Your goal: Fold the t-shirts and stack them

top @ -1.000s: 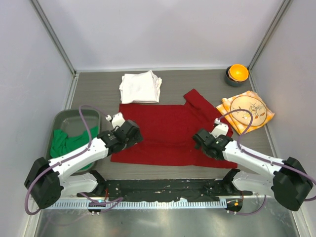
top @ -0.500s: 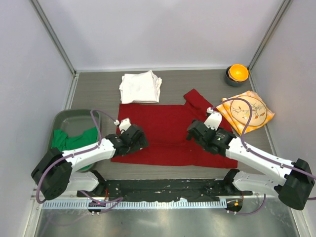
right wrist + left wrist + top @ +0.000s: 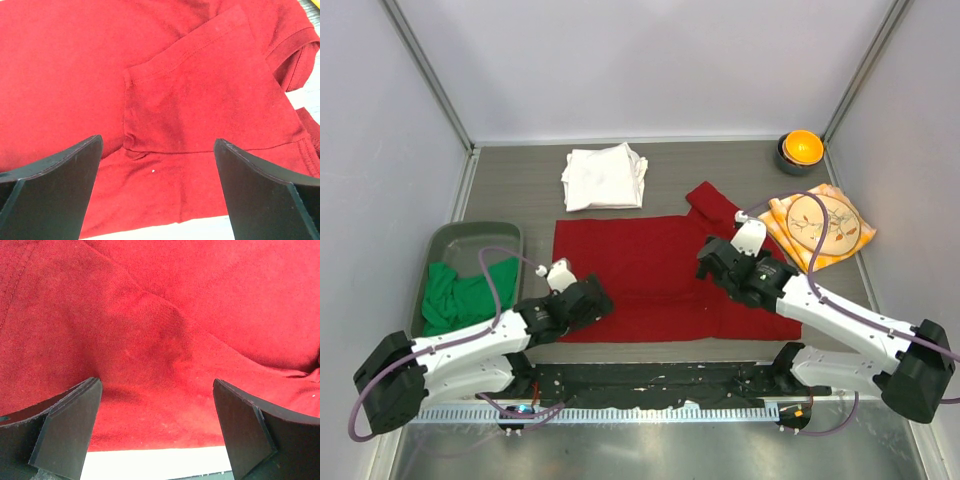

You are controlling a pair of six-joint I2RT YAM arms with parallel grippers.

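- Red cotton t-shirt was seen spread flat across the middle of the grey-brown table, with its near hem just short of the table's near edge and a narrow bare strip between them.
- Bare table was seen to the left of the shirt, up to the grey plastic tray, and along the far side on either side of the folded white t-shirt.
- The workspace was closed in by pale walls on the left, far and right sides.
- Three t-shirts were counted: the red one at the centre, the white one just beyond its far edge, and a crumpled green t-shirt lying in the tray.
- One orange patterned cloth with a circle print lay just beside the red sleeve, and one orange round object in a dark bowl was set in the far right corner.
- Two grippers were counted. The left gripper was held low over the shirt's near left corner, and the right gripper over its right part. Both had fingers spread wide and nothing between them.
- The red cloth was marked by soft creases. One sleeve pointed toward the far right, and a stitched layer was seen folded over the body.
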